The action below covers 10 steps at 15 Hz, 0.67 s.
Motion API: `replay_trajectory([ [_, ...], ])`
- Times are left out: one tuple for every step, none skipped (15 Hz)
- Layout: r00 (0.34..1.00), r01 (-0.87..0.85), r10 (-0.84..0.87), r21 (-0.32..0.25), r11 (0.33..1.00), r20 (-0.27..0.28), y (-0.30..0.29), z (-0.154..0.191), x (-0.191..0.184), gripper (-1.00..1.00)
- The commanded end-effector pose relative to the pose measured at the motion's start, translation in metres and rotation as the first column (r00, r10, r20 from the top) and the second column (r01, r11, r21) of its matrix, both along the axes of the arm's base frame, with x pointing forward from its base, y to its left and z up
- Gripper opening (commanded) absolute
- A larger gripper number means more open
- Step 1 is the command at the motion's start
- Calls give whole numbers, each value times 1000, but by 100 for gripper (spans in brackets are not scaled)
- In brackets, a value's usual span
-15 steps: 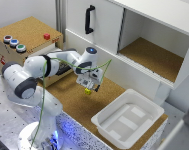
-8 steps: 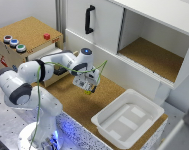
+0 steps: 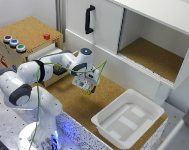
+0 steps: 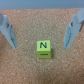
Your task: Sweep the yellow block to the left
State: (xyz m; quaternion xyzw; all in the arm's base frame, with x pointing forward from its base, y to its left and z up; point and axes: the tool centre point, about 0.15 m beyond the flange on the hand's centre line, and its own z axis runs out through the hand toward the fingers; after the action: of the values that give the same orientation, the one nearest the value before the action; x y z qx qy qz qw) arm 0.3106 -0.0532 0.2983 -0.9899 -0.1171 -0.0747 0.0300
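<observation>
**Gripper poised above the yellow block on the cork surface**

As the wrist view shows, the gripper (image 4: pixel 41 31) is spread wide, its two fingers (image 4: pixel 8 31) standing well apart and touching nothing. Between the lines of the fingers, but set a little forward of their tips, lies the yellow block (image 4: pixel 44 49), resting flat on the cork surface (image 4: pixel 42 12). Contrary to a plain cube, its upper face bears a dark letter "N". The block is apart from both fingers, somewhat nearer the one on the side of the other finger (image 4: pixel 73 31).

Seen from the exterior view, the white arm (image 3: pixel 41 70) reaches over the cork floor (image 3: pixel 76 107) with the gripper (image 3: pixel 89 89) pointing downward; the block itself cannot be made out there. Beyond the gripper, towards the exterior view's right, sits a white tray (image 3: pixel 130 120). Well apart, on a cork-topped box (image 3: pixel 24 32), rests a small red block (image 3: pixel 46 36)
</observation>
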Motion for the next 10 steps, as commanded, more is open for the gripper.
replay_trajectory([
  [999, 24, -22, -68, 997, 33, 3, -4, -8, 100],
  [999, 24, -22, -68, 997, 33, 3, -4, -8, 100],
  [999, 24, -22, -68, 997, 33, 3, -4, -8, 100],
  [999, 24, -22, -68, 997, 33, 3, -4, -8, 100],
  [999, 24, -22, -68, 997, 33, 3, -4, -8, 100],
  [999, 24, -22, -68, 997, 33, 3, -4, -8, 100],
  [999, 24, -22, -68, 997, 33, 3, -4, -8, 100],
  [999, 24, -22, -68, 997, 33, 3, -4, -8, 100],
  [1000, 4, -4, 13, 1000, 20, -2, 3, 4, 100],
  [999, -6, 4, 40, 999, 51, -4, 4, 12, 100],
])
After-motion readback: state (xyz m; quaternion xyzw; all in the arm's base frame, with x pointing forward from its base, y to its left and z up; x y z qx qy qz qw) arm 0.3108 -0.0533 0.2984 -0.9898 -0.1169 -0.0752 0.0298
